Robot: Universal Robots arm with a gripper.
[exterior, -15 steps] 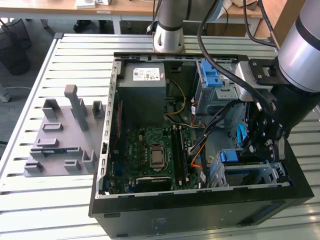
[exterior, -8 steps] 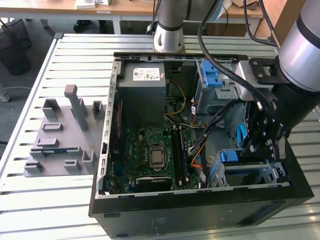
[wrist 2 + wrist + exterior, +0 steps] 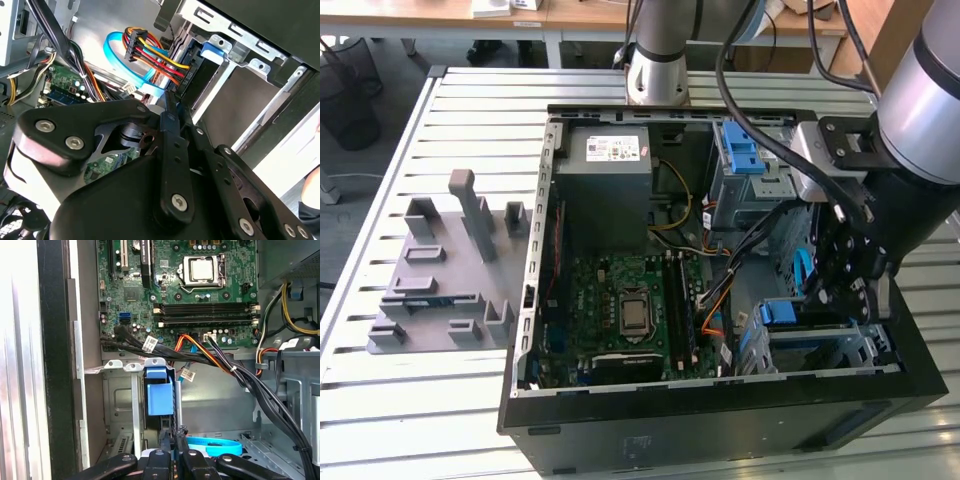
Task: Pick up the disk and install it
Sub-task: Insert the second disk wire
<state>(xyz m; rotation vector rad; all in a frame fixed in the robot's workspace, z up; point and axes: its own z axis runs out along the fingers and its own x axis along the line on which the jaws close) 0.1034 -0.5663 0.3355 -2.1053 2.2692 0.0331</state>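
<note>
We see gripper [image 3: 848, 290] low inside open PC case [image 3: 720, 440], at drive bay on exterior view's right. Disk [image 3: 160, 397] sits edge-on in bay, blue carrier facing out. Fingers [image 3: 170, 440] clenched together, tips at carrier edge; we judge pushing it home, not grasping. Cable bundle [image 3: 250, 385] crowds arm's path beside bay. Farther: motherboard [image 3: 620, 310], power supply [image 3: 610, 170]. Grey fixture tray [image 3: 440, 270] outside case, exterior view's left.
</note>
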